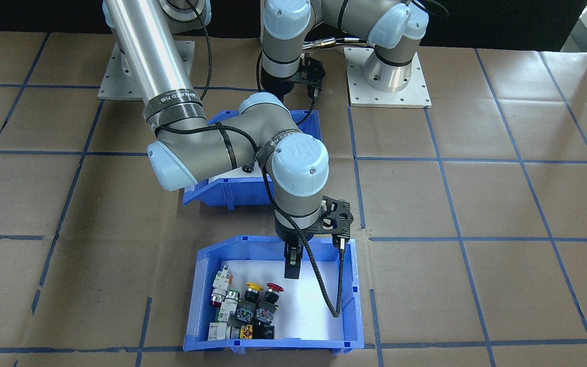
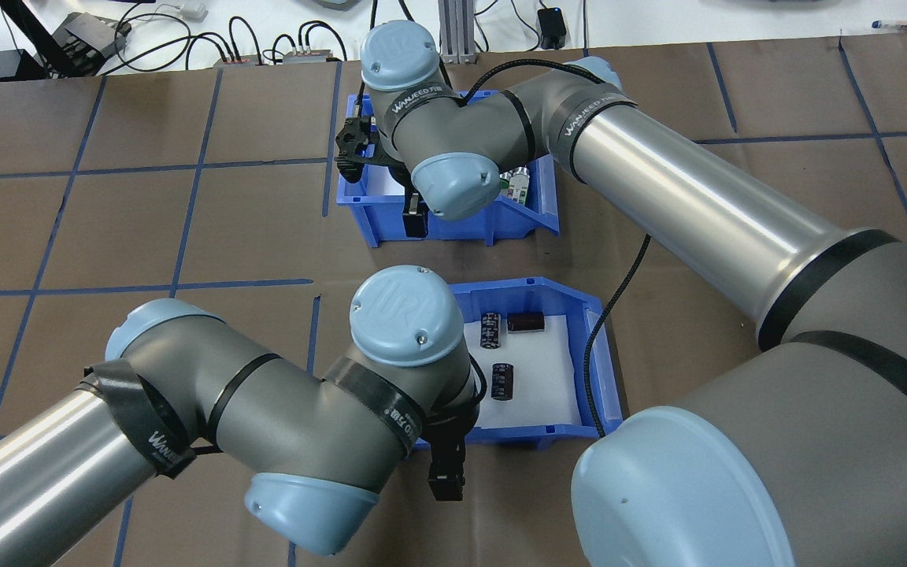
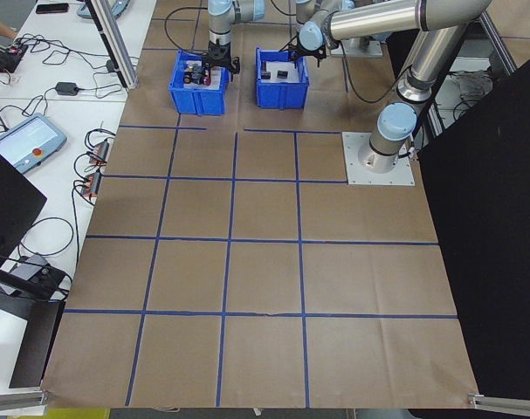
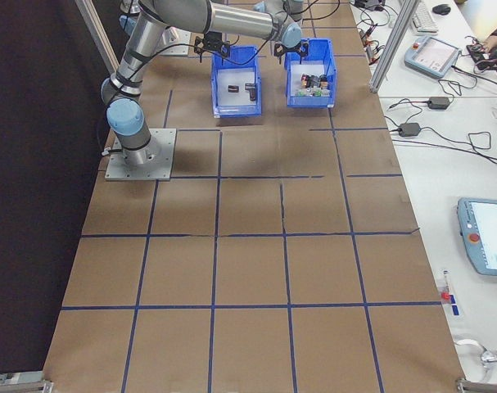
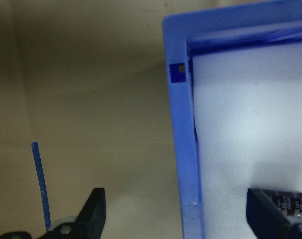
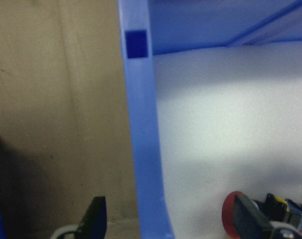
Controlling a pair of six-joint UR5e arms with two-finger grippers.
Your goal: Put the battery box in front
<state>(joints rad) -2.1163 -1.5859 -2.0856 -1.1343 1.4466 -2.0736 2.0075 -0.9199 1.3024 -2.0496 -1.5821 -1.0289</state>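
Observation:
The battery box (image 2: 540, 435) is the blue bin nearer the robot, white-lined, holding three black cells (image 2: 502, 380). My left gripper (image 2: 446, 480) hangs at its near-left corner. In the left wrist view the left gripper (image 5: 183, 214) is open and straddles the box wall (image 5: 183, 149), one finger outside, one inside beside a cell (image 5: 290, 201). The right arm hides most of the box (image 1: 207, 196) in the front-facing view. My right gripper (image 1: 292, 265) is open astride the wall (image 6: 143, 149) of the far bin.
The far blue bin (image 1: 293, 344) holds red, yellow and white push-button switches (image 1: 252, 306). The right gripper's cable (image 1: 337, 285) dangles into it. Both bins stand close together on brown paper with blue tape lines. Arm base plates (image 1: 390, 97) sit behind.

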